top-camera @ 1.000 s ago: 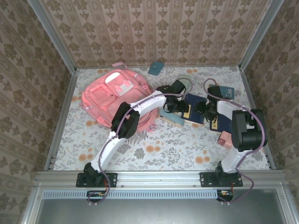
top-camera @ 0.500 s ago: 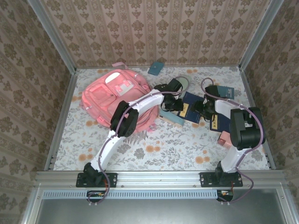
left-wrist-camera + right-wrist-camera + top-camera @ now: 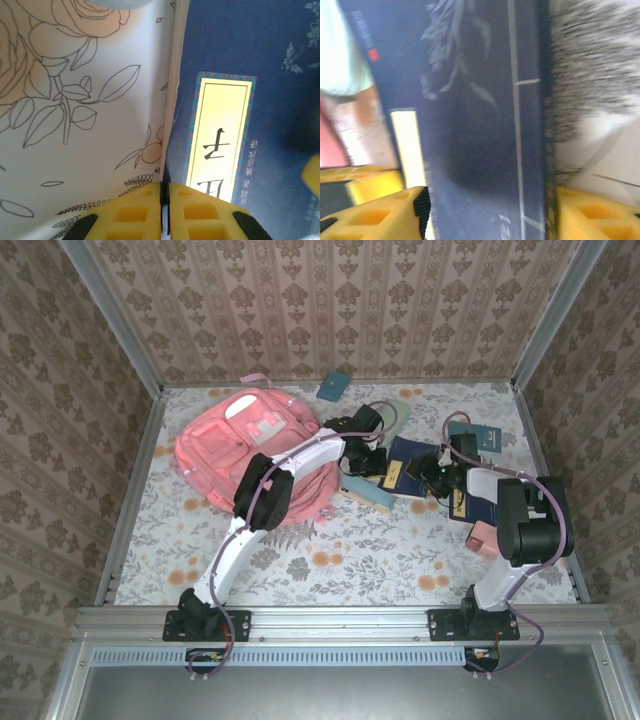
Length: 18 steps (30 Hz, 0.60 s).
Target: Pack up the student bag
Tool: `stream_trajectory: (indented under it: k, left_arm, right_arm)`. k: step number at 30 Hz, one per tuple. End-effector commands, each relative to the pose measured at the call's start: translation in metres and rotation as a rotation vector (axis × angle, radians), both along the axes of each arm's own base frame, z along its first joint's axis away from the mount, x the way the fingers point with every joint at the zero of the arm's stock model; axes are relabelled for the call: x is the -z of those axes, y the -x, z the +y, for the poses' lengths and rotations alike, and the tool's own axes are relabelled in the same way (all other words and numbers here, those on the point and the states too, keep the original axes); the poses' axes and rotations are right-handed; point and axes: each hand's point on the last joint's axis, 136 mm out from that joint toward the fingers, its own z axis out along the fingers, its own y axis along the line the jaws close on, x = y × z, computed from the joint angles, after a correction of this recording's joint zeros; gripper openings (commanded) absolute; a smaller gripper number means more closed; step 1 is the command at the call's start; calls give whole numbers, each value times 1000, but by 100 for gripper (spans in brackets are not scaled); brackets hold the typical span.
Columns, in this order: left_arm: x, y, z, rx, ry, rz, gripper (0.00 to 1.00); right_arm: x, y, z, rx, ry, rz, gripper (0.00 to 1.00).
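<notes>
Top view first: the student bag (image 3: 245, 450) is laid flat at the upper left of the flowery tabletop (image 3: 330, 560), front pockets up, right next to some of the loose stuff. The left arm (image 3: 290, 470) is stretched right across the bag's lower right corner, so that corner is covered. The left gripper (image 3: 366, 462) is set at the left edge of a dark blue book (image 3: 408, 462) mid-frame. The right gripper (image 3: 434, 478) is at that book's right side, with a second dark blue book (image 3: 462, 508) just beside it. A flat teal-edged board (image 3: 368, 496) is seen just beside the first book's lower left edge. A teal pouch (image 3: 334, 386) is spotted by the back wall, a teal booklet (image 3: 488, 437) at the upper right, and a pink block (image 3: 482, 538) close to the right arm.

Left wrist view: the yellow fingers (image 3: 132, 215) are pressed together, with only a thin dark slit left between them. The book's pale page edge is run straight down into that slit; whether it's actually pinched can't be told. A yellow label (image 3: 217, 145) is seen on the cover at the right.

Right wrist view (pretty blurry): the yellow fingers (image 3: 375, 212) are spread wide apart, a dark blue cover is seen between them, and nothing is clamped.
</notes>
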Motion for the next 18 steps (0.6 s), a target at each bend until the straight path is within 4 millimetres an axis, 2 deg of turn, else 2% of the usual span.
stream_trajectory:
  k: [1, 4, 6, 8, 10, 13, 18]
  left_arm:
    - [5, 24, -14, 66, 41, 60, 11]
    - [3, 23, -12, 76, 35, 53, 12]
    - [-3, 20, -9, 79, 35, 35, 14]
    - [-12, 18, -7, 81, 32, 9, 16]
    - [-27, 11, -4, 79, 38, -25, 19]
    - [-62, 6, 1, 96, 51, -100, 25]
    - [-122, -1, 30, 112, 15, -264, 38]
  right_arm:
    - [-51, -16, 28, -90, -151, -181, 53]
    - [-46, -15, 21, -82, -127, -159, 35]
    - [-43, -14, 16, -74, -112, -139, 13]
    - [-43, -11, 13, -68, -97, -133, 0]
    - [-47, -9, 9, -59, -75, -140, 0]
    - [-59, -5, 6, -47, -53, -165, 0]
    - [-92, 1, 8, -41, -66, -237, 0]
